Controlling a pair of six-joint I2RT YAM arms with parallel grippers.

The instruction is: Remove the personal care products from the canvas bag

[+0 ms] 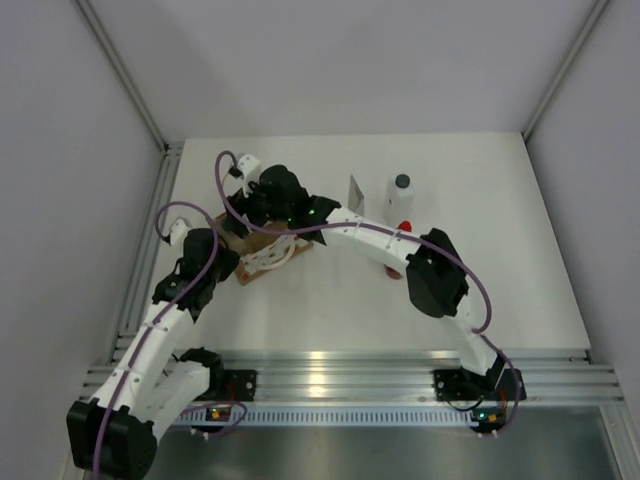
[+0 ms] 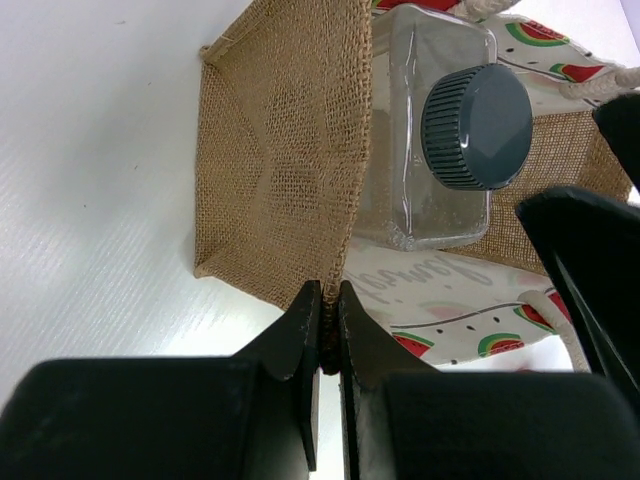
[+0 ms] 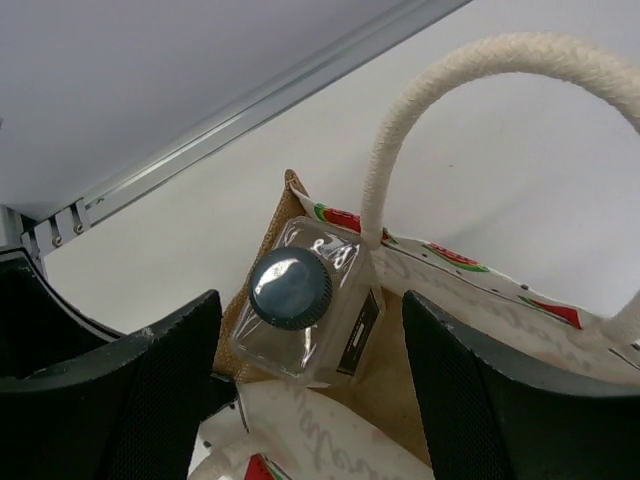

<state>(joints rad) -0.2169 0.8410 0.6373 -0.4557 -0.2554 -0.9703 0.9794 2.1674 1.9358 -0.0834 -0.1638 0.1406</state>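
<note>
The canvas bag lies at the table's left with its mouth open. My left gripper is shut on the bag's burlap rim, seen pinched between the fingertips in the left wrist view. A pale clear bottle with a grey cap stands inside the bag. My right gripper hovers over the bag, open, its jaws either side of that bottle without touching it. A white bottle with a dark cap and a white tapered tube stand on the table to the right. A red bottle shows partly under the right arm.
White rope handles loop over the bag's mouth, one right beside the bottle. The bag's inner lining has a watermelon print. An aluminium rail runs along the table's left edge, close to the bag.
</note>
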